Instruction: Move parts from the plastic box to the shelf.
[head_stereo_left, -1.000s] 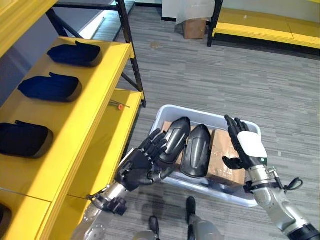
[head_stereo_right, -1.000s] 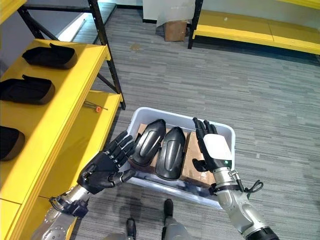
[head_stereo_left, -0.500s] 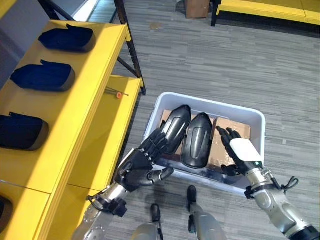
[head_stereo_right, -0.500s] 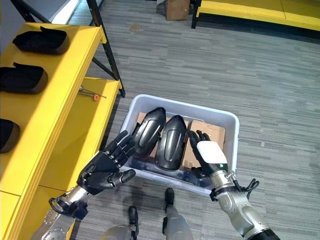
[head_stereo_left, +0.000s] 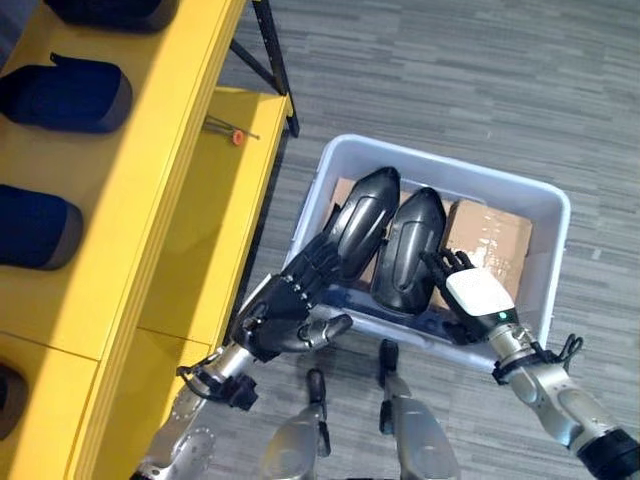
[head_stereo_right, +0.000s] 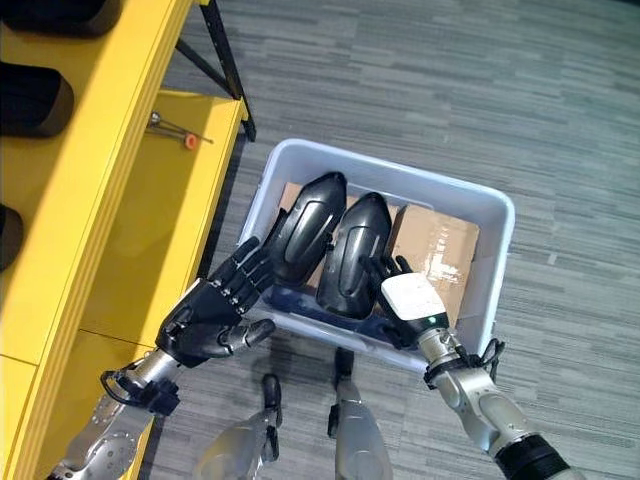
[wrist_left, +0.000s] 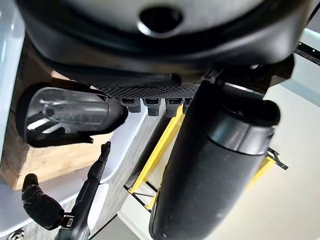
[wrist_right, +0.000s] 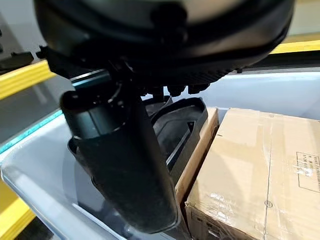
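A pale plastic box (head_stereo_left: 548, 203) stands on the floor beside the yellow shelf (head_stereo_left: 170, 190). Two glossy black parts lie side by side in it: the left part (head_stereo_left: 365, 208) and the right part (head_stereo_left: 416, 238), also seen close in the right wrist view (wrist_right: 177, 127). My left hand (head_stereo_left: 288, 312) hovers open at the box's near left corner, its fingertips by the lower end of the left part. My right hand (head_stereo_left: 472, 298), with a white cover on its back, is open over the box's near edge, its fingers against the right part's lower right side. Neither hand holds anything.
A brown cardboard box (head_stereo_left: 492, 236) fills the right side of the plastic box. Dark parts (head_stereo_left: 72, 95) (head_stereo_left: 35, 225) lie in a row on the shelf's upper level. A small red-tipped tool (head_stereo_left: 233, 134) lies on the lower level. Grey floor surrounds the box.
The camera has tilted down. My right hand has dropped from above the cardboard box to the right part. My left hand has edged closer to the left part.
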